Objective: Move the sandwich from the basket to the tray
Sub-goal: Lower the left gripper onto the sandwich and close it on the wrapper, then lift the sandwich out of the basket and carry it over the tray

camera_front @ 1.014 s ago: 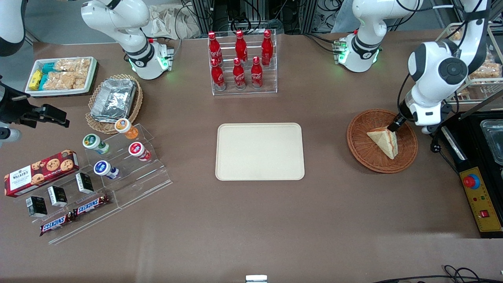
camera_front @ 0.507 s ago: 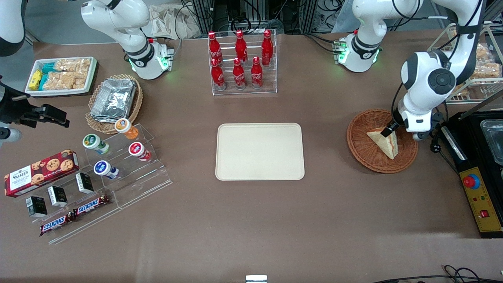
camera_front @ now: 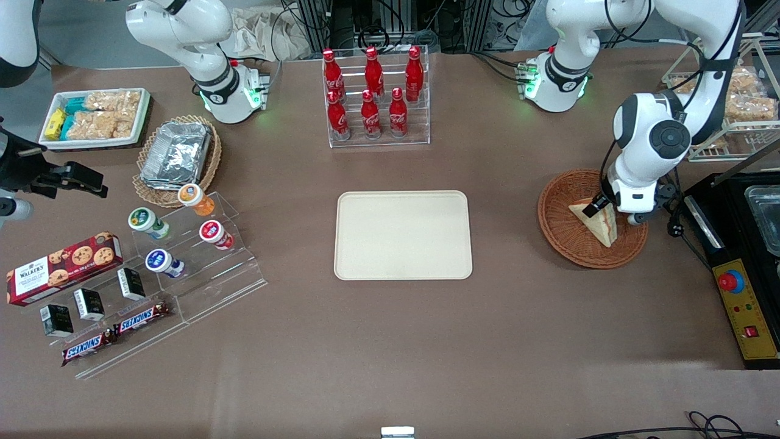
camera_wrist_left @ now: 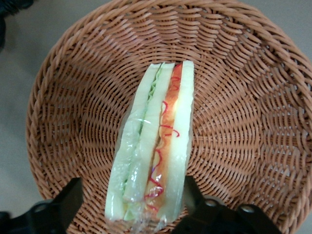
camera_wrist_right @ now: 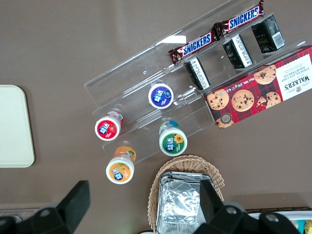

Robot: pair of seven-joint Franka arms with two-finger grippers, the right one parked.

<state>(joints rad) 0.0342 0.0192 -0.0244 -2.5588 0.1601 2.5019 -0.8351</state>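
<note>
The sandwich (camera_front: 602,224), a plastic-wrapped white-bread wedge with red, orange and green layers, lies in the reddish-brown woven basket (camera_front: 563,235) toward the working arm's end of the table. In the left wrist view the sandwich (camera_wrist_left: 156,146) stands on edge in the basket (camera_wrist_left: 243,112). My gripper (camera_wrist_left: 132,191) is open and straddles its wide end: one finger (camera_wrist_left: 72,197) stands a little apart from the bread, the other finger (camera_wrist_left: 191,192) is right against it. In the front view the gripper (camera_front: 594,208) is down at the sandwich's upper edge. The cream tray (camera_front: 403,235) lies bare mid-table.
A black appliance with a yellow control box (camera_front: 746,311) stands beside the basket at the table's end. A rack of red bottles (camera_front: 375,97) stands farther from the camera than the tray. Snack displays and a foil-filled wicker basket (camera_front: 177,155) lie toward the parked arm's end.
The left arm has lowered, bringing the gripper down from above the sandwich until its fingers stand on either side of the sandwich. The sandwich has not moved.
</note>
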